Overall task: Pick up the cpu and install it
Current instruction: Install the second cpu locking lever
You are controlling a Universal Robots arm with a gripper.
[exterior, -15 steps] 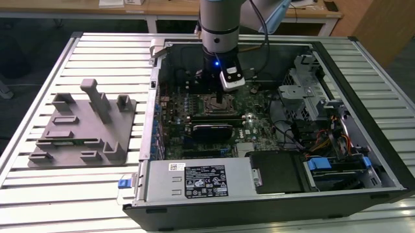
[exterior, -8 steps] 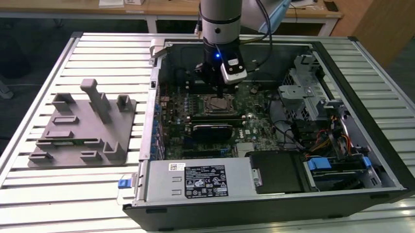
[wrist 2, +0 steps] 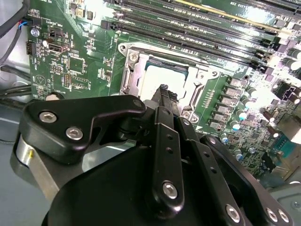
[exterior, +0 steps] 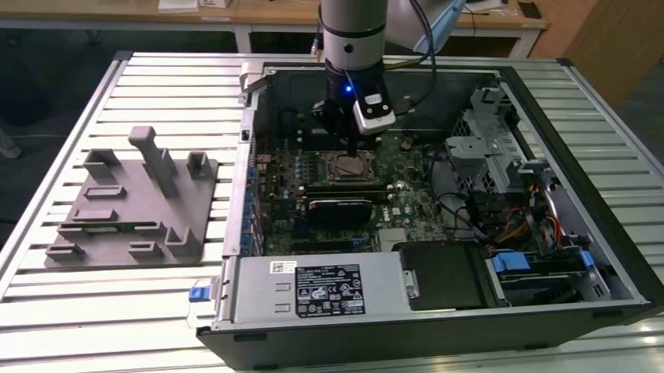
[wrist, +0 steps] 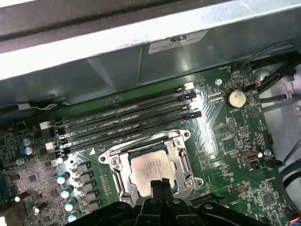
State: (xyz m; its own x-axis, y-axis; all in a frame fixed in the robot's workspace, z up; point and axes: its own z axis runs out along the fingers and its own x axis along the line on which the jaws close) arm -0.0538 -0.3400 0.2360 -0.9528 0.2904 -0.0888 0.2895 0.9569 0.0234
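step: install, I judge seating done | cpu (wrist: 151,166) lies flat in socket (wrist: 117,165) | gripper (wrist: 160,184) fingers pressed together, grasping nothing, tips just above chip | next: clean vertical clearance

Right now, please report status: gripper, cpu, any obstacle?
Gripper low over the socket, fingers together. Cpu sits in the socket, fingertips at its edge. No obstacle seen around it.

Grey fixture tray (exterior: 130,206) lies beside the open computer case (exterior: 581,140).
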